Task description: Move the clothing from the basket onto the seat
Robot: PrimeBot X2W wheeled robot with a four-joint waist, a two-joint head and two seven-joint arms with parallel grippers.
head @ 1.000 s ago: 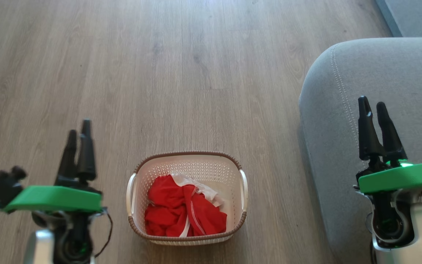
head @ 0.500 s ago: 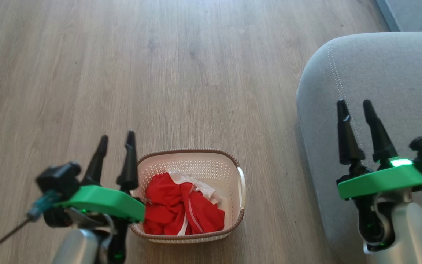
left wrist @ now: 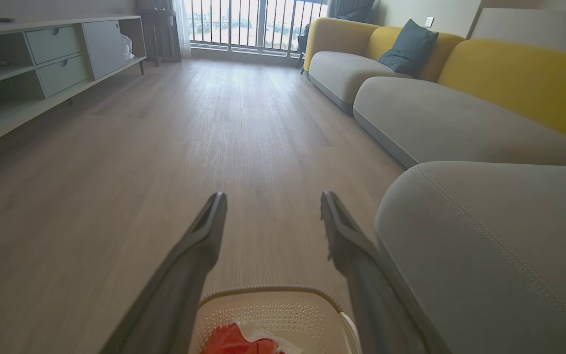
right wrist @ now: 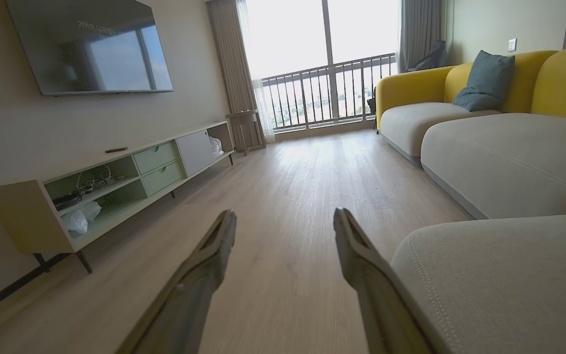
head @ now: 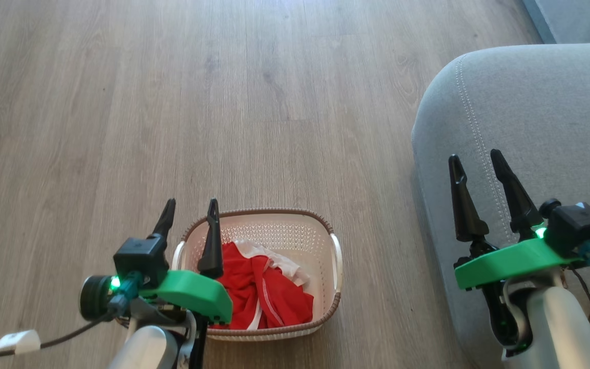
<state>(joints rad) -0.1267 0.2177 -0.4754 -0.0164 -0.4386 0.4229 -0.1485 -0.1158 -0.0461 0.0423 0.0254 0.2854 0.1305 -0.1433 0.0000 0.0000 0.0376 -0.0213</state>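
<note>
Resting on the wooden floor [head: 223,102], the cream basket [head: 285,233] is pictured from the head camera with the red-and-white clothing [head: 264,297] heaped inside it, bunched toward the near left part. The grey seat [head: 541,102] is seen just to the basket's right, its rounded corner and pale stitched seam catching the light; the two are not touching.

The left tool [head: 191,204] is held over the basket's left end, one finger crossing the red fabric in that view and the other lying over the floor just left of the basket. Its fingers are spread wide apart and nothing is gripped; whether they touch the basket cannot be told. In the left wrist view the basket and a corner of the clothing are framed low between the two fingers.

The right tool [head: 473,156] is held over the seat's left edge, its fingers likewise parted and empty.

Further back, a yellow-backed sofa [left wrist: 509,73], a teal cushion [left wrist: 408,46] and a low cabinet [left wrist: 42,64] are visible along the room's walls.
</note>
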